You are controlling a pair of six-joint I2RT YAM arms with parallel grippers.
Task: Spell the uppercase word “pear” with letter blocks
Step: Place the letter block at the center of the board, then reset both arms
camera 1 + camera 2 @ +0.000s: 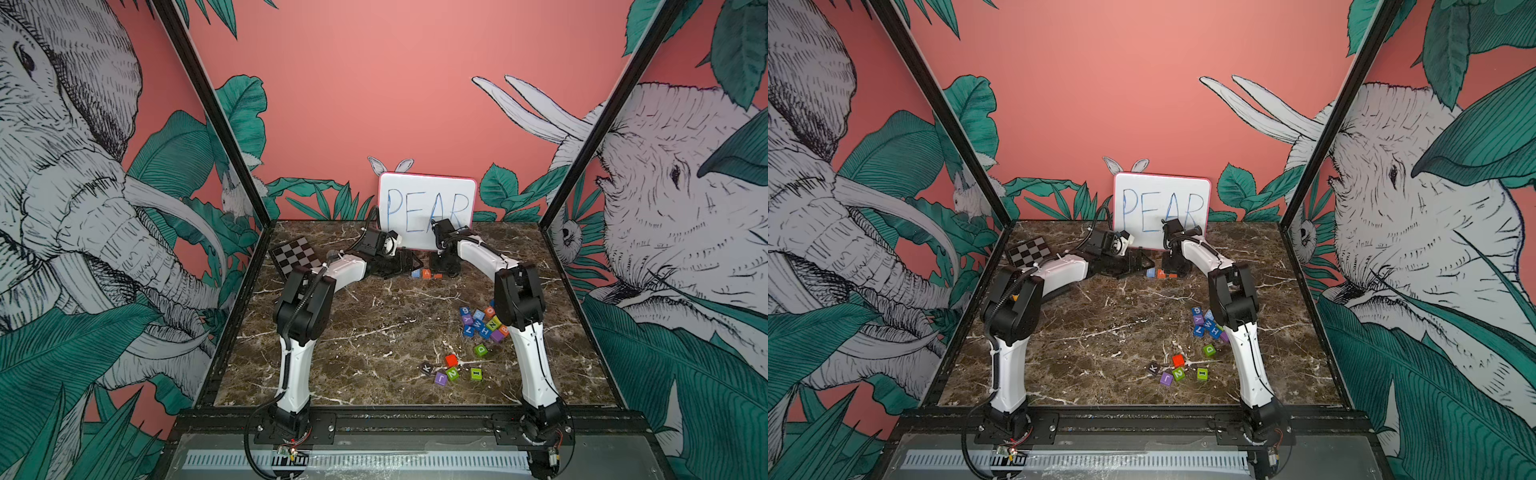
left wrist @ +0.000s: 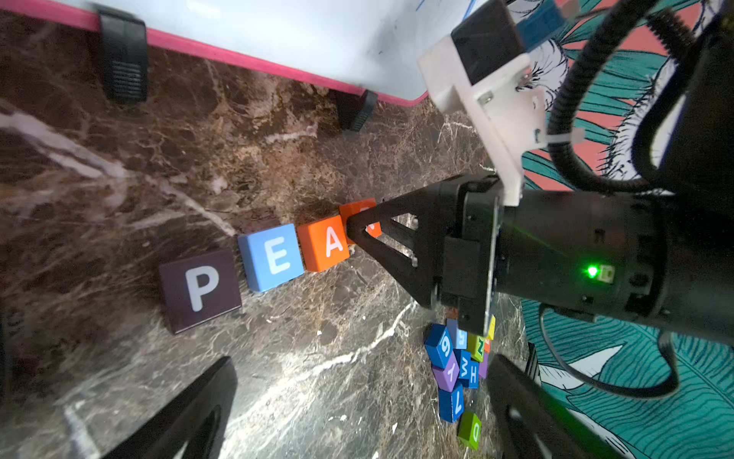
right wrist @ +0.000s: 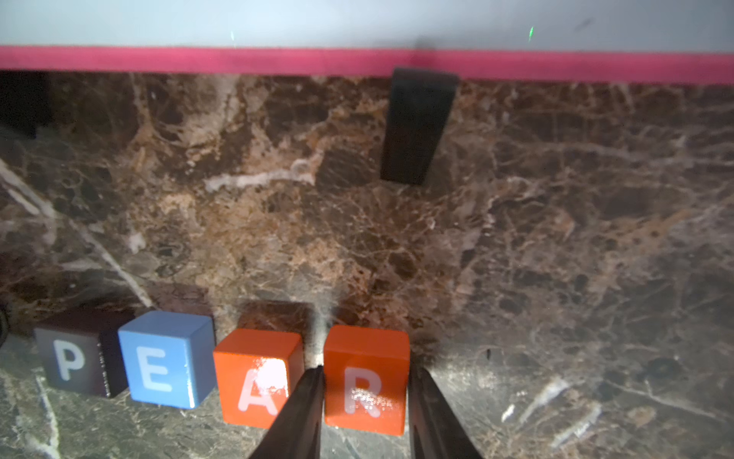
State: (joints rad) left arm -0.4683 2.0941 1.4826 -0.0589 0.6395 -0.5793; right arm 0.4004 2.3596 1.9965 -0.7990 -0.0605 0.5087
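Sitting toward 12 o'clock on the marble table (image 1: 365, 332), just in front of the white board (image 1: 428, 195) with PEAR written in blue pen, the four letter blocks form one row. From 9 o'clock to 3 o'clock it reads dark P block (image 3: 75, 363), light blue E block (image 3: 163, 357), orange A block (image 3: 254, 377), orange R block (image 3: 365, 377), all resting letter-up on the surface. P, E and A lie close together, while a narrow gap separates A from R. In the left wrist view the line looks slightly staggered rather than ruler-straight. The right gripper (image 3: 365, 371) straddles the R block, with one of its fingers (image 3: 306, 409) in that gap against the block's 9 o'clock side and the other at its 3 o'clock side. Whether they press the cube or merely flank it I cannot tell (the contact line sits in shadow). The left gripper (image 2: 361, 359) hovers near the row's 9 o'clock end, jaws spread wide with nothing between them, and in both top views it hides the P. Other coloured cubes (image 1: 482, 322) are heaped near 3 o'clock of the table beside the right arm. A few more loose cubes (image 1: 451, 370) are scattered toward 5 o'clock, and a checkered card (image 1: 297, 257) lies at 10 o'clock.
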